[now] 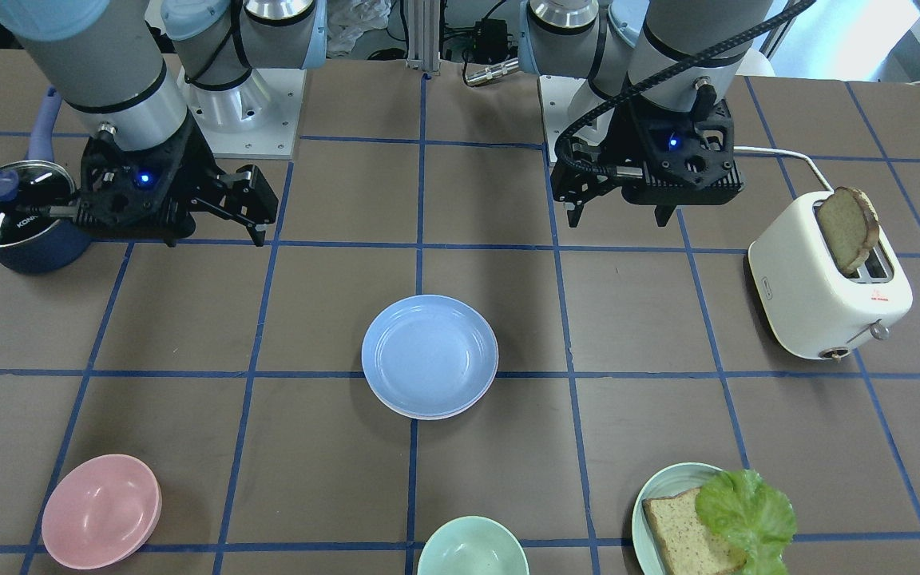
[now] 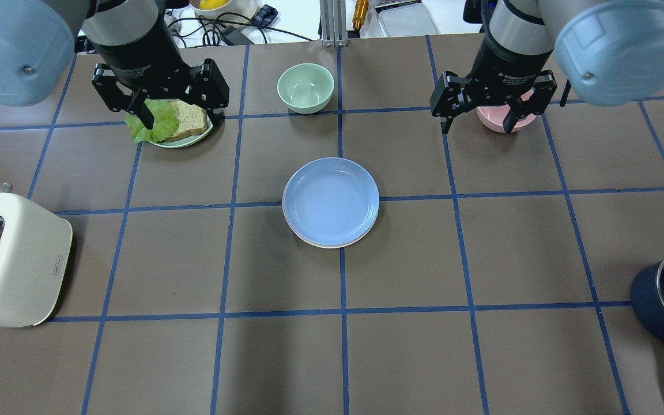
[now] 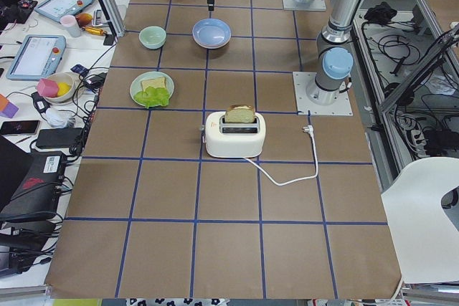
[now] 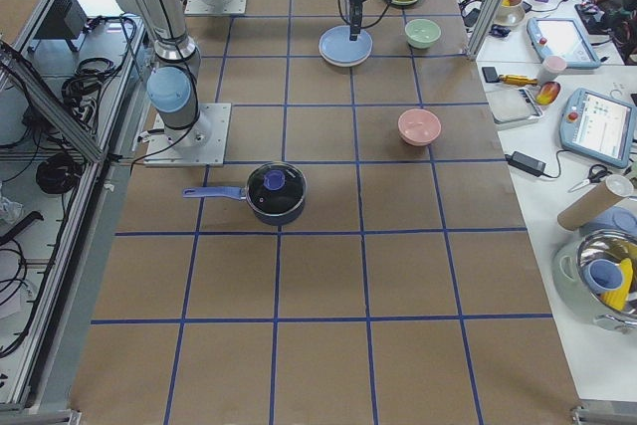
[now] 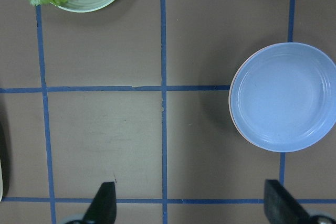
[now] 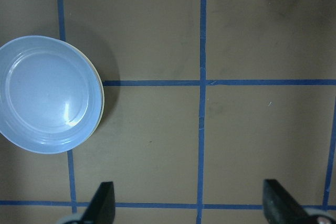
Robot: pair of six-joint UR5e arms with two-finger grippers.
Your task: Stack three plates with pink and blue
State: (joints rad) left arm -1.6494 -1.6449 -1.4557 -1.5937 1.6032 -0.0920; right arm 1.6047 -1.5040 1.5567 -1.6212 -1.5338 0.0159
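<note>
Three plates sit stacked in the middle of the counter, far from every edge, blue on top. The left gripper and right gripper hang spread and empty. Stacking looks finished, and I'd say only pulling back is left.

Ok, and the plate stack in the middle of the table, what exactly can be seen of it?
The light blue plate tops the stack: round, shallow, matte plastic by its look, upright and empty. Beneath it a thin pale edge, cream to pinkish, peeks out on one side, so the stack is slightly offset; how many plates lie under cannot be counted. It rests on the brown table, over a crossing of blue tape lines. Nothing else touches it.
</note>
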